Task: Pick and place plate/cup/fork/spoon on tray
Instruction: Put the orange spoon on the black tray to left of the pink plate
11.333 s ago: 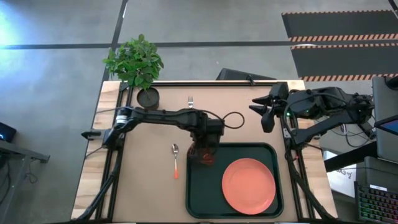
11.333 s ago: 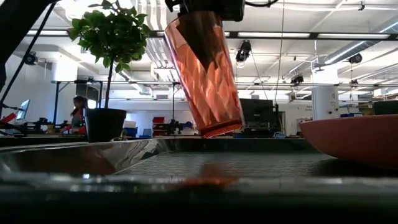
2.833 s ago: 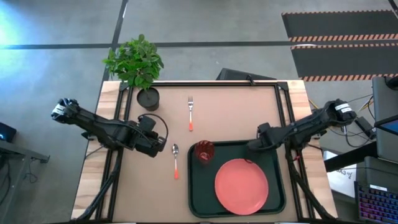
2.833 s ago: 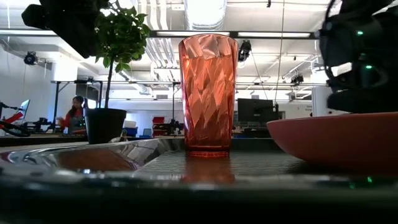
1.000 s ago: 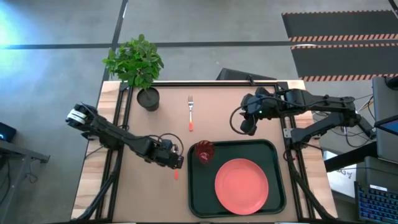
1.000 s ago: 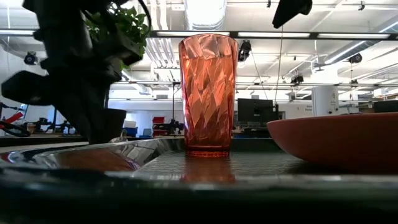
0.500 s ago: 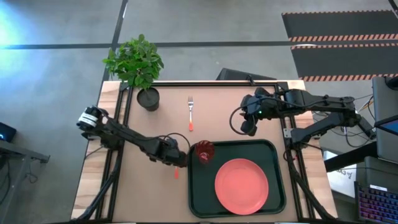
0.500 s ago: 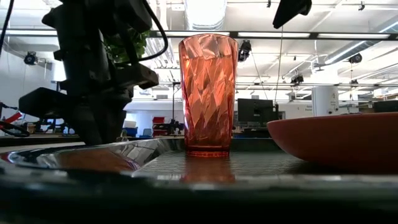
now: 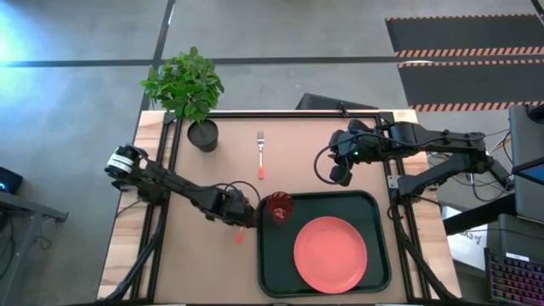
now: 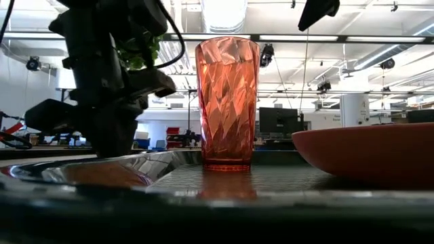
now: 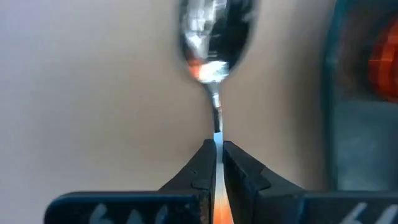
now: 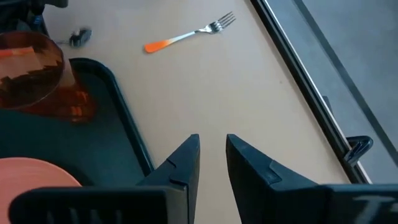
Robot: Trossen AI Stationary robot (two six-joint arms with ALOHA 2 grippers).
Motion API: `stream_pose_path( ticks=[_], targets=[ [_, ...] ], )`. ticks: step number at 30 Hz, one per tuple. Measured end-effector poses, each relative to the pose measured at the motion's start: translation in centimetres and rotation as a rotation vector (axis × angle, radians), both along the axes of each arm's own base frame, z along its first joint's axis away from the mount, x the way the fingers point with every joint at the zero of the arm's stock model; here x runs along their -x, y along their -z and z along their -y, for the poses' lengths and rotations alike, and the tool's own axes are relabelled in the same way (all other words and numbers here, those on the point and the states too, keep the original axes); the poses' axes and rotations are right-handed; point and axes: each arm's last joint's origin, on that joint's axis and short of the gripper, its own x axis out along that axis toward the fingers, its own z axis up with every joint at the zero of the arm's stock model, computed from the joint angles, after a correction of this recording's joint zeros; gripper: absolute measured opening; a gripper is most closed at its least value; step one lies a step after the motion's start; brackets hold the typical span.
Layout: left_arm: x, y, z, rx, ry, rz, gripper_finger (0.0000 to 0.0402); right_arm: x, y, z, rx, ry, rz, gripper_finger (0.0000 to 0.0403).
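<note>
You're on the spoon [image 11: 216, 50] step: left gripper [image 11: 216, 163] is clamped on its handle just beside the tray's [image 9: 374, 204] left rim. Next, lift it over. Right gripper [image 12: 212, 151], slightly apart, waits above the tray's far edge.

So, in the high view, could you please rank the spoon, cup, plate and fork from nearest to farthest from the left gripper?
1. Spoon: in the left gripper, beside the tray.
2. Cup: just across the tray's rim.
3. Fork and plate: too close to call; the fork lies toward the plant.
</note>
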Motion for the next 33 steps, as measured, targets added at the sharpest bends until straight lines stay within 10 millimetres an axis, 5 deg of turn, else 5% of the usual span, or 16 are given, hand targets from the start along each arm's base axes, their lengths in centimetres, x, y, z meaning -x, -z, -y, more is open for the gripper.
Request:
stream_pose_path(
  ticks=[6,19,33],
  targets=[
    [0.0,-0.6,-0.1,-0.024,-0.008,0.042,0.0001,0.0,0.0,0.0,0.004,-0.007,-0.003,0.0070],
    [2.1,-7.2,-0.3,-0.103,-0.095,0.056,0.0000,0.0,0.0,0.0,0.016,-0.026,-0.013,0.0068],
    [0.1,-9.7,5.3,-0.011,-0.140,0.165,0.0000,0.0,0.0,0.1,0.059,-0.039,-0.016,0.0068]
  ],
)
